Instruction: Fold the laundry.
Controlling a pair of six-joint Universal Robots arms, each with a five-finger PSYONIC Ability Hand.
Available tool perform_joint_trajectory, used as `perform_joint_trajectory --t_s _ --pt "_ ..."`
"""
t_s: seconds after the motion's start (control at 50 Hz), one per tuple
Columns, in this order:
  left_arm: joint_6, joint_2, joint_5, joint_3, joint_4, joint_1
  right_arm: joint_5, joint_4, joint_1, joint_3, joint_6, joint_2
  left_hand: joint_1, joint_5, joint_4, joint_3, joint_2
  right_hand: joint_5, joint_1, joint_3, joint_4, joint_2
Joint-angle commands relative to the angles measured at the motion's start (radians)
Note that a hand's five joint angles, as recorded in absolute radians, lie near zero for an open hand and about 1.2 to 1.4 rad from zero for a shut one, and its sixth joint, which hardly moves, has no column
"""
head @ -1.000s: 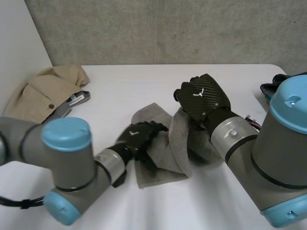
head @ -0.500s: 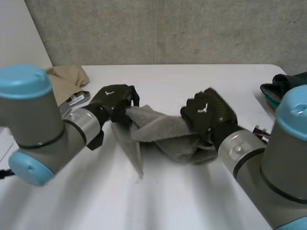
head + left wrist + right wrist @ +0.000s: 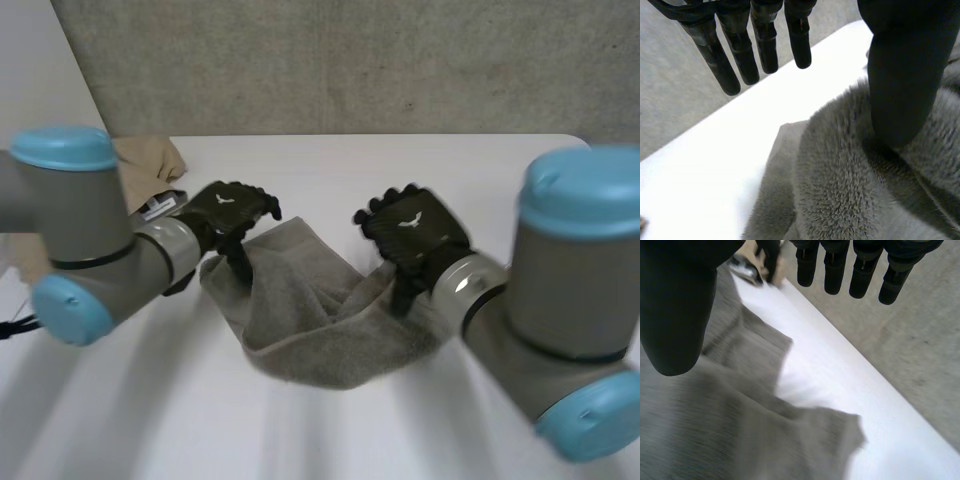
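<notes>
A grey towel (image 3: 300,310) lies rumpled on the white table (image 3: 330,170) between my two hands. My left hand (image 3: 232,208) is at the towel's left back corner. In the left wrist view its fingers (image 3: 765,45) are straight and spread above the table, while the thumb (image 3: 900,75) rests on the towel's pile (image 3: 840,190). My right hand (image 3: 412,228) hovers over the towel's right back part. In the right wrist view its fingers (image 3: 860,270) are straight and the thumb (image 3: 675,300) stands apart, with the towel (image 3: 715,405) loose below.
A beige garment (image 3: 150,160) lies at the table's back left corner, with its grey lining and white label showing. A grey wall runs behind the table. Bare table shows in front of the towel.
Both hands have gone from shut on the towel to open. The towel, bunched and lifted between them before, has dropped and spread wider on the table.
</notes>
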Motion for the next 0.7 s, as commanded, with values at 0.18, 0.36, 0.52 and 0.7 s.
perform_joint_trajectory --t_s 0.18,0.36,0.52,0.7 --pt "-0.15 0.463 0.002 -0.494 0.02 0.115 -0.286 0.246 -0.194 -0.25 -0.275 0.096 0.047 0.058 0.057 0.04 0.045 0.198 0.138 0.17 0.166 0.166" --pt "-0.16 0.484 0.011 -0.715 0.066 0.171 -0.343 0.256 -0.202 -0.287 -0.307 0.272 0.399 0.411 0.409 0.392 0.397 0.362 0.302 0.334 0.33 0.33" --pt "-0.16 0.475 0.016 -0.775 0.134 0.175 -0.347 0.258 -0.204 -0.299 -0.442 0.363 0.358 0.37 0.368 0.351 0.356 0.371 0.311 0.343 0.339 0.339" --pt "-0.161 0.464 0.016 -0.777 0.18 0.172 -0.357 0.258 -0.193 -0.297 -0.437 0.409 0.323 0.334 0.333 0.316 0.321 0.838 0.778 0.81 0.806 0.806"
